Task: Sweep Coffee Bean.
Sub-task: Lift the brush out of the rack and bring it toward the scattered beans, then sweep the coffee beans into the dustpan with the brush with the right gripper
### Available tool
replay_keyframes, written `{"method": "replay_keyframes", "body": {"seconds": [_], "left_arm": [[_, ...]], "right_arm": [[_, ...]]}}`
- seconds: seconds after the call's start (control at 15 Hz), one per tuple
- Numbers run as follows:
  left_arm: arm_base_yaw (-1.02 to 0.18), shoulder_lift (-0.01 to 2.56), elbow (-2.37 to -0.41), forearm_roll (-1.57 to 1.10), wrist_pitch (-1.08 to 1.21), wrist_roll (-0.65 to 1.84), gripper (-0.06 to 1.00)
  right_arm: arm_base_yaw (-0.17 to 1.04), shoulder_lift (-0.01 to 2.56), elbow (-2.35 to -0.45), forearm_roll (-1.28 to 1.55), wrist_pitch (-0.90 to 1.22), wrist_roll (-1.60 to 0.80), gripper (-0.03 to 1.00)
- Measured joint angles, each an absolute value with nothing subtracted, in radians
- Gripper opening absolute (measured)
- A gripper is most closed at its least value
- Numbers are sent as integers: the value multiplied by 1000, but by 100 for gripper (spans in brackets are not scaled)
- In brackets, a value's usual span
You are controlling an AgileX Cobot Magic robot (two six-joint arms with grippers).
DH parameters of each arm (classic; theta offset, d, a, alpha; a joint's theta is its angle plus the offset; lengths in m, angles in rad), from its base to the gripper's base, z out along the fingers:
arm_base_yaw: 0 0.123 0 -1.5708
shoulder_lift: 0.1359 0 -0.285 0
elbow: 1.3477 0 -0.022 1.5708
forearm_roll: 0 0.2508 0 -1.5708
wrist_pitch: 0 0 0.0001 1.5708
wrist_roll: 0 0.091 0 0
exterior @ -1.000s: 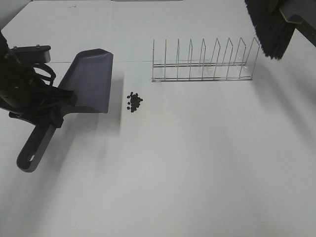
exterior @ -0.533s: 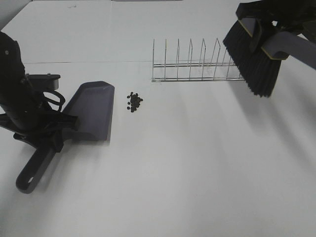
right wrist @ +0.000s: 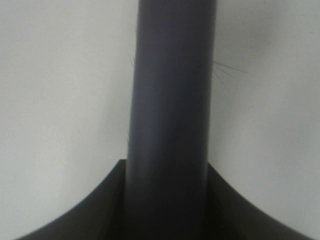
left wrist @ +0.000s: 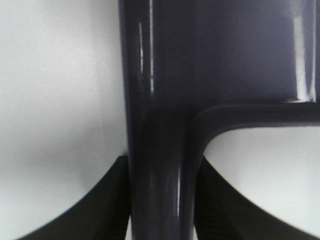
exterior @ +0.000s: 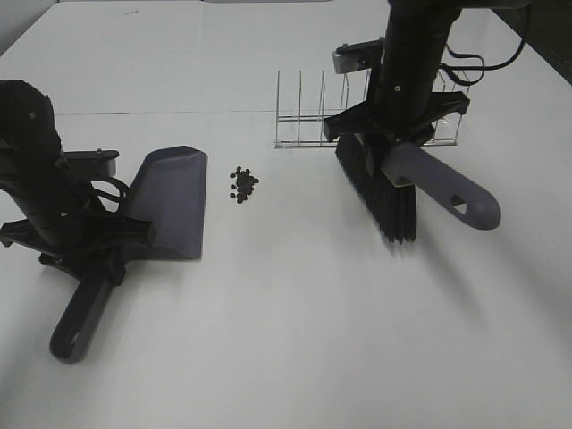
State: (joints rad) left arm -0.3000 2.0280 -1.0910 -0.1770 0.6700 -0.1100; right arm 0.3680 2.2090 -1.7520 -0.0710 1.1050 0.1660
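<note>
- While the left gripper is clamped shut on the handle of a grey dustpan, the left wrist view shows its two dark fingers pressing on either side of that handle.
- Ahead of this gripper, the pan's scoop widens out and rests on the white table, its open mouth facing away from the gripper toward the middle of the table.
- Behind the gripper, the handle's rounded end, with a hanging hole in it, sticks out toward the near edge of the table.
- Just past the pan's mouth, on the side away from the left gripper, lie the coffee beans: about a dozen tiny dark pellets in one tight cluster on the bare table, near the pan's lip but not touching it.
- Across the table, the right gripper is closed around the grey handle of a brush, and the right wrist view shows the jaws hugging both sides of that handle.
- Below this gripper, the black bristles point down at the table; whether their tips touch it cannot be told.
- From the right gripper, the beans are well apart, lying between the two grippers and nearer the left one.
- Just behind the right gripper stands a wire rack, partly hidden by the arm.
</note>
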Motion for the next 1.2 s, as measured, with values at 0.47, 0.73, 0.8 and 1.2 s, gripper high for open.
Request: {"method": "replay_keyframes", "body": {"seconds": [0.47, 0.73, 0.8, 1.2], "left_arm": [[-346, 2035, -1093, -180, 662, -126, 32], [-346, 2049, -1100, -182, 672, -128, 32], [-346, 2050, -1100, -182, 673, -128, 32], [-346, 2050, -1100, -183, 674, -128, 32]], "right_arm": [[491, 2418, -2048, -74, 1208, 171, 26], [582, 2521, -2226, 8, 1218, 126, 26], [601, 2531, -2250, 52, 1218, 118, 26], [668, 2542, -2377, 83, 1230, 92, 26]]}}
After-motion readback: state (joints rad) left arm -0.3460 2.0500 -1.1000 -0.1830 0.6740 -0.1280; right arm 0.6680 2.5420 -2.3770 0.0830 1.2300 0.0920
